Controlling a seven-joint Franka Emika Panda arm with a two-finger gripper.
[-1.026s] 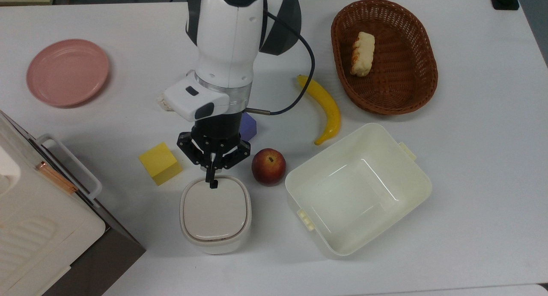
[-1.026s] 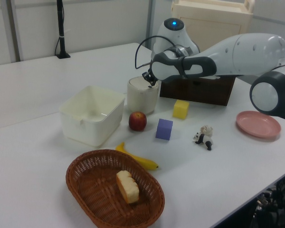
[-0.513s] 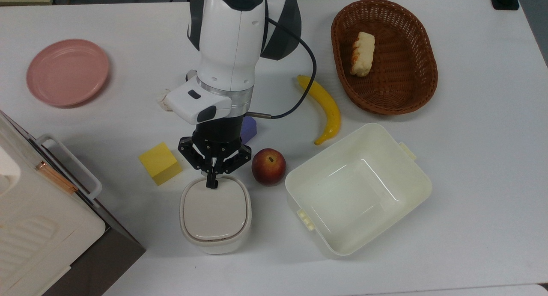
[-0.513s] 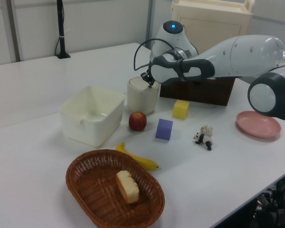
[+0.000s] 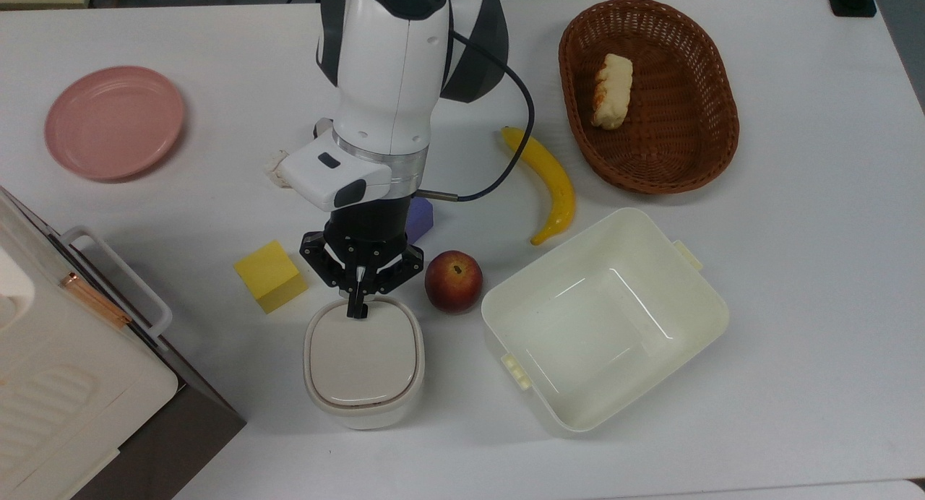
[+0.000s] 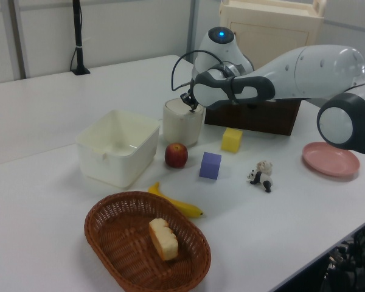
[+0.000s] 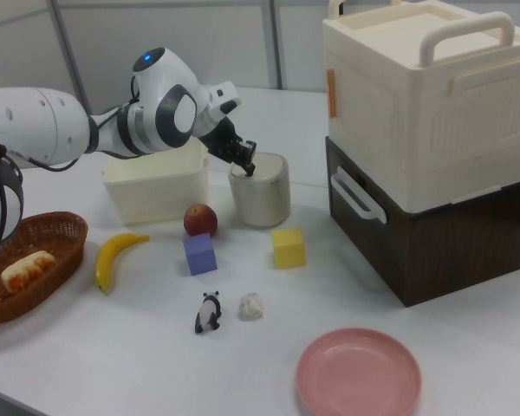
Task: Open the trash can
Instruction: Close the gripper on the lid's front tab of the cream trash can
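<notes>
One small trash can point(image 5: 363, 363) sits near the front of the table point(image 5: 795, 269) in the top view, its beige-grey lid point(image 5: 363, 353) flat and closed, with the apple point(image 5: 453, 281) just beside it on the top view's right and the yellow cube point(image 5: 271, 275) near it on the top view's left. The gripper point(image 5: 357, 311) points down with its tip at the lid's rear edge, and its jaws look clenched together on nothing, forming a single prod. Whether the tip is actually touching the lid I cannot tell. The main risk, as I judge it, is a push that lands off the release: on bare lid it would only press the closed lid harder, or slide off the rounded rim. Because the can is light plastic standing loose, a slanted push could tip it or shove it toward the front edge of the table. Sideways drift could nudge the apple and set it rolling toward the cream tub point(image 5: 605, 318), or knock the cube. The large white box point(image 5: 58, 355) on the top view's left stands close enough that a wide swing of the arm might clip its handle.
</notes>
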